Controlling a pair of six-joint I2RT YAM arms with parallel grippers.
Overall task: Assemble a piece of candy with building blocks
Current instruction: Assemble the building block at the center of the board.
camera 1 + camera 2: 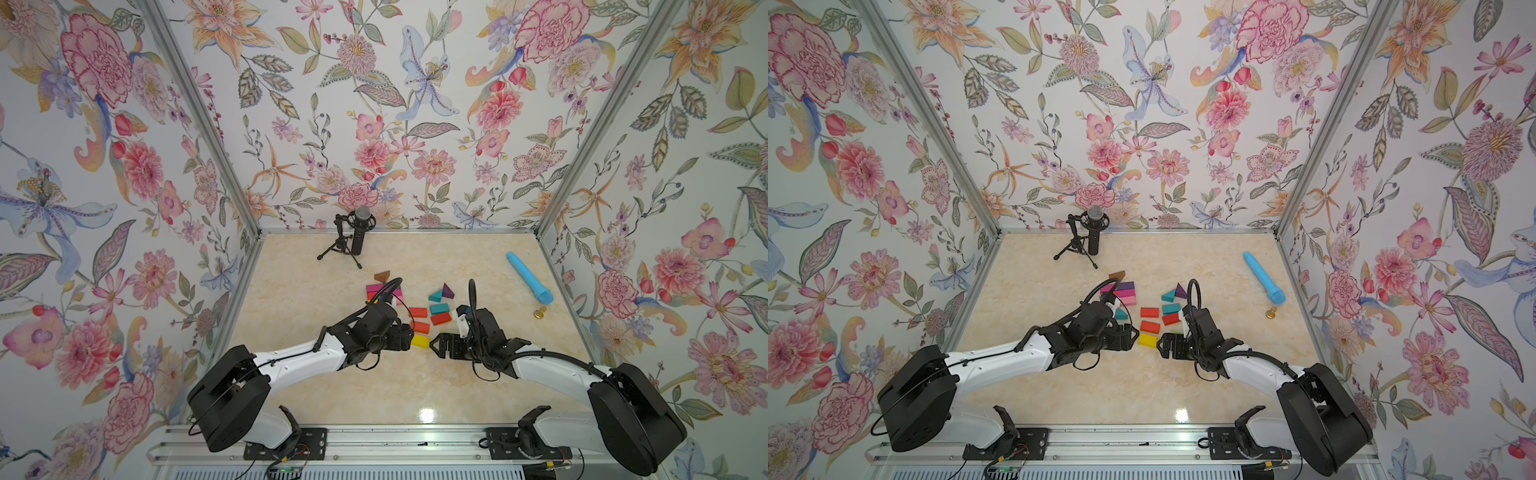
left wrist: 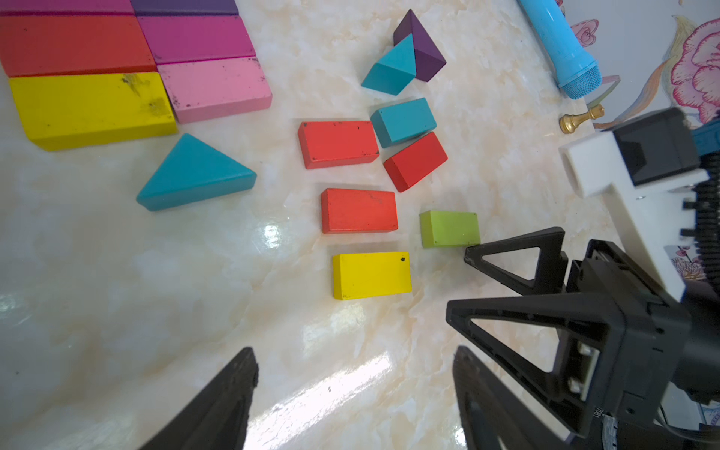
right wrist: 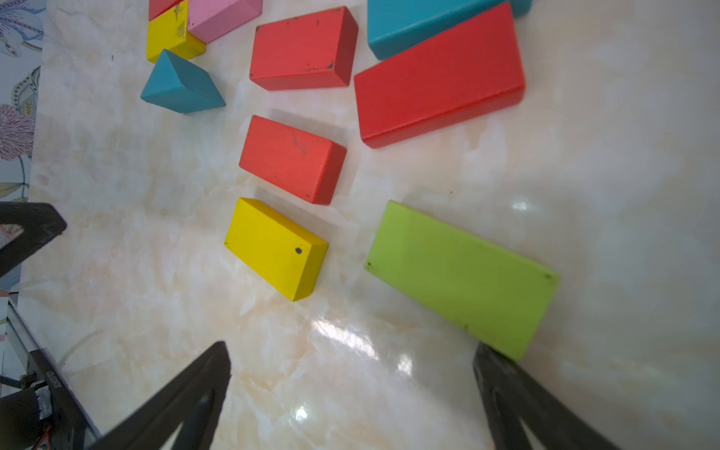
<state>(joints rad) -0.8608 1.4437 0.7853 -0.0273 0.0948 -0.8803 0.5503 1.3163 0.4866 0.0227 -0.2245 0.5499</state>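
Showing plainly wrist-side: green block [image 3: 463,276]

A black microphone on a tripod [image 1: 358,232] is seen well beyond the left gripper [image 1: 407,333]. A light-blue stick [image 1: 528,276] and a small gold piece [image 1: 540,312] are seen beyond the right gripper [image 1: 434,345], on the marbled tabletop [image 1: 415,386].

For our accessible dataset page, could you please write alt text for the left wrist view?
Small painted blocks lie loose on a pale marbled table, with a yellow block nearest, just ahead of the open left fingers. The open right fingers reach in opposite, one tip at the corner of a green block.
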